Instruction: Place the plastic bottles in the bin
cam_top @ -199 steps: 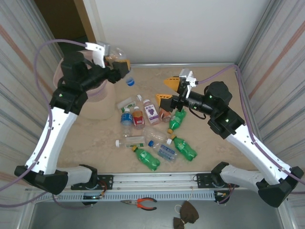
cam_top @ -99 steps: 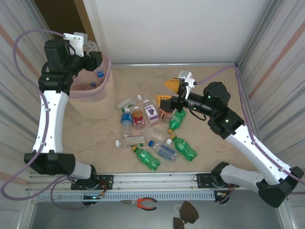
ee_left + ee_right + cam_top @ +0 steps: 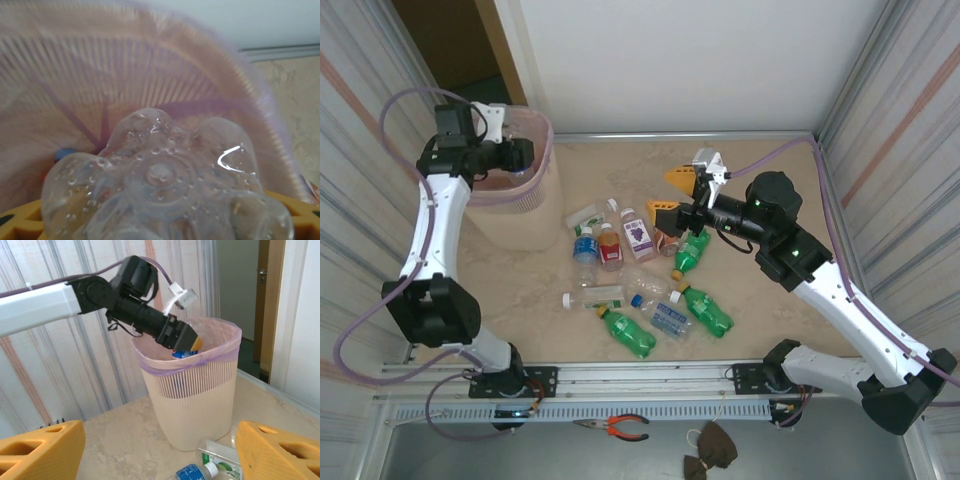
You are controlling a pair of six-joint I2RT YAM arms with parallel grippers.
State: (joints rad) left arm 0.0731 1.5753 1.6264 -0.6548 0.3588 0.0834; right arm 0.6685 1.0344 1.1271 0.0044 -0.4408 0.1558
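Bottles (image 3: pixel 630 333) lie scattered on the table (image 3: pixel 630 165), about a dozen, below and just ahead of the right gripper (image 3: pixel 672 195), whose jaws stand wide and empty. One more, the held bottle (image 3: pixel 165 180), is clamped in the left gripper (image 3: pixel 186 340), base toward the wrist and the rest pointing into the mouth of the bin (image 3: pixel 190 400), which sits right under that tool. I judge these light, thin-walled and easily dented. They are smooth and round, so they will roll or squirt out under a skewed pinch. Beads on the held one's base suggest some may carry a little liquid, though I cannot confirm it. Recommended hold: across the straight labelled body, jaws square to its axis, clear of cap and tapered neck, with modest squeeze
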